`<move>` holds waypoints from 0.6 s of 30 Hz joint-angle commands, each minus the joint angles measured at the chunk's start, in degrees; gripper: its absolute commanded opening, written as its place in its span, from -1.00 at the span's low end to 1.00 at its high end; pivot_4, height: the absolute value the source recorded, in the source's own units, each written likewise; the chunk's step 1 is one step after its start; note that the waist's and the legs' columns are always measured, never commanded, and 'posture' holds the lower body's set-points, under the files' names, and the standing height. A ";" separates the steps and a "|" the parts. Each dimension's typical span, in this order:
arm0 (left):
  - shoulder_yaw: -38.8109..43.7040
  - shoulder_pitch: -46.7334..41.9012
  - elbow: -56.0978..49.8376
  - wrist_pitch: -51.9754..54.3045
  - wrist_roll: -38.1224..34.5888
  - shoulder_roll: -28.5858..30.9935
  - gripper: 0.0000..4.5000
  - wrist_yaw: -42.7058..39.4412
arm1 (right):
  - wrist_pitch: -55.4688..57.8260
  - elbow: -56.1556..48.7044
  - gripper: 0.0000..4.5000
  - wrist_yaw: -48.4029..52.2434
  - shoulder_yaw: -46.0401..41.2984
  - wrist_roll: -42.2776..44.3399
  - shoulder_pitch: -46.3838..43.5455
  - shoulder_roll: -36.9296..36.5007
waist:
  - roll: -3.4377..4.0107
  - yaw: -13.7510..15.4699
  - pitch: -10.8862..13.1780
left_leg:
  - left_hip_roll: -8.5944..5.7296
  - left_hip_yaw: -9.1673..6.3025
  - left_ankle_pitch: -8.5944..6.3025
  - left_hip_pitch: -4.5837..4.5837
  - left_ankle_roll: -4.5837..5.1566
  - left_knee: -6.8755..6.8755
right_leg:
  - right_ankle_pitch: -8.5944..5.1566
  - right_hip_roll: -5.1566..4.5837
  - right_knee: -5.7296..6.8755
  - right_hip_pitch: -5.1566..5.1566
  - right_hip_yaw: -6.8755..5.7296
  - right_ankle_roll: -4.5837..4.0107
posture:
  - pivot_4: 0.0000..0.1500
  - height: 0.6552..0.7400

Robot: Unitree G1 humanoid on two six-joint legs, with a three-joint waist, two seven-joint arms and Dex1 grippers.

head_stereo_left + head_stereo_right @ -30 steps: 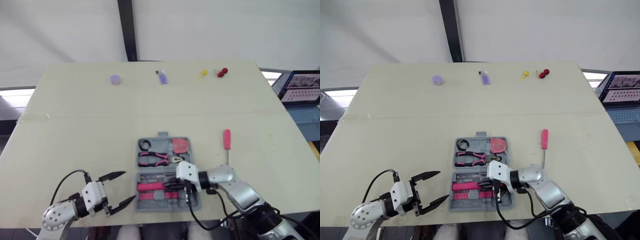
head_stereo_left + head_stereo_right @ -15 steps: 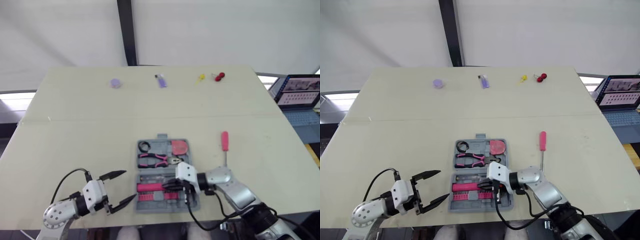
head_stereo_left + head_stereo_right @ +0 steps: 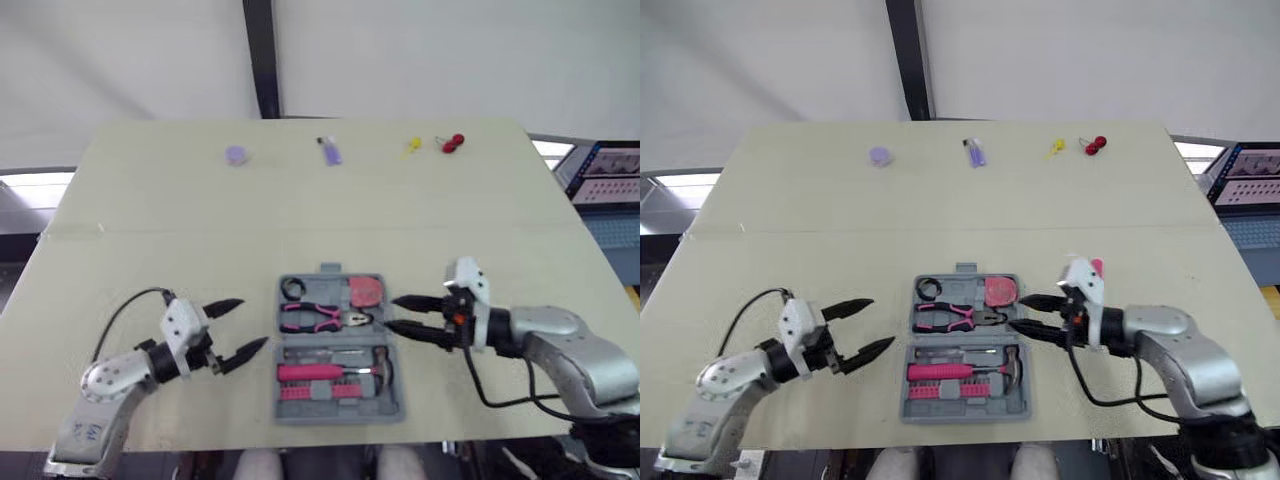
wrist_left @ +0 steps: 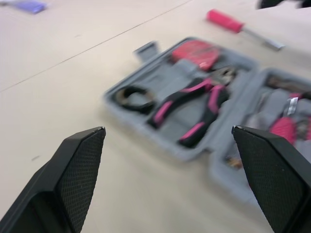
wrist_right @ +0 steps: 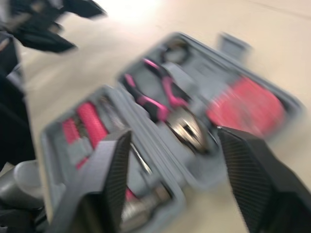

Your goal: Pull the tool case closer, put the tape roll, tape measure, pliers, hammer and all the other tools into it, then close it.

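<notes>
Tool case [image 3: 962,290]: open flat, near centre of the table, between both claws.
- Far half: tape roll [image 3: 929,289], pliers [image 3: 952,316], tape measure [image 3: 1000,292].
- Near half: hammer [image 3: 960,371].

Left gripper [image 3: 880,322]: spread wide, empty, left of the case.

Right gripper [image 3: 1017,311]: spread, empty, at the case's right edge.

Screwdriver [image 4: 228,22]: on the table beyond the case, plain in the left wrist view. In the eye views the right gripper mostly covers it.

Screwdriver [image 3: 1097,266] mostly hidden behind right jaws, laptop [image 3: 1250,163] cropped at edge

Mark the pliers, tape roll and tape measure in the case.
pliers [image 3: 333,318], left eye view, where the pink handles meet.
tape roll [image 3: 285,290], left eye view, the black ring's rim.
tape measure [image 3: 364,290], left eye view, middle of its pink body.
</notes>
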 commanded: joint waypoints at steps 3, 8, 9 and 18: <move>11.11 -0.79 8.70 -0.62 -1.09 1.98 1.00 2.79 | -6.42 5.44 0.99 -5.12 -13.60 -1.37 5.51 -0.29 | 0.03 -0.54 0.04 | 0.00 0.09 0.00 0.06 0.00 0.06 | 0.05 -0.01 0.05 0.00 0.12 0.07 | 1.00 1.00; 17.90 -2.20 16.02 -3.15 -0.23 0.22 1.00 9.87 | -14.51 10.36 0.99 -14.85 -21.32 -5.51 9.14 4.33 | -0.02 -0.54 0.07 | 0.01 0.11 0.01 0.06 -0.01 -0.02 | 0.04 -0.01 0.05 -0.08 0.09 0.07 | 1.00 1.00; 18.71 -2.28 16.69 -3.35 -0.25 -0.34 1.00 11.13 | -16.55 11.67 0.99 -16.89 -22.40 -6.25 9.37 5.74 | -0.03 -0.54 0.06 | 0.00 0.13 0.01 0.05 -0.01 -0.02 | 0.05 -0.01 0.04 -0.07 0.10 0.07 | 1.00 1.00; 19.68 -1.29 19.08 -7.18 2.11 -3.82 1.00 16.66 | -30.90 20.58 0.99 -29.92 -25.44 -11.51 7.72 13.64 | -0.03 -0.76 0.07 | 0.01 0.14 0.03 0.07 -0.04 0.02 | 0.05 -0.02 0.13 -0.08 0.12 0.08 | 1.00 1.00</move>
